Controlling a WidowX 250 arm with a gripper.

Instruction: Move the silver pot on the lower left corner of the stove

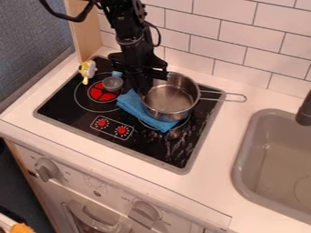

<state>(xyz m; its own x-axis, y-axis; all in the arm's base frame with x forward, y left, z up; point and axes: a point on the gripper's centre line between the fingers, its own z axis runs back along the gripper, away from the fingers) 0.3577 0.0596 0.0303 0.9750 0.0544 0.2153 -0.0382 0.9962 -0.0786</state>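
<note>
The black gripper (143,84) hangs over the back middle of the stove, right at the left rim of the silver pot. Whether it touches the rim, I cannot tell. The silver pot (170,99) stands upright on the right part of the black stove (79,109), its long wire handle pointing right over the counter. Under the pot's left and front side lies a blue cloth (137,107).
A small grey metal bowl (112,83) sits on the left burner, left of the gripper. A yellow and white toy (87,69) lies at the stove's back left. A tiled wall rises behind; a grey sink (243,157) is at right.
</note>
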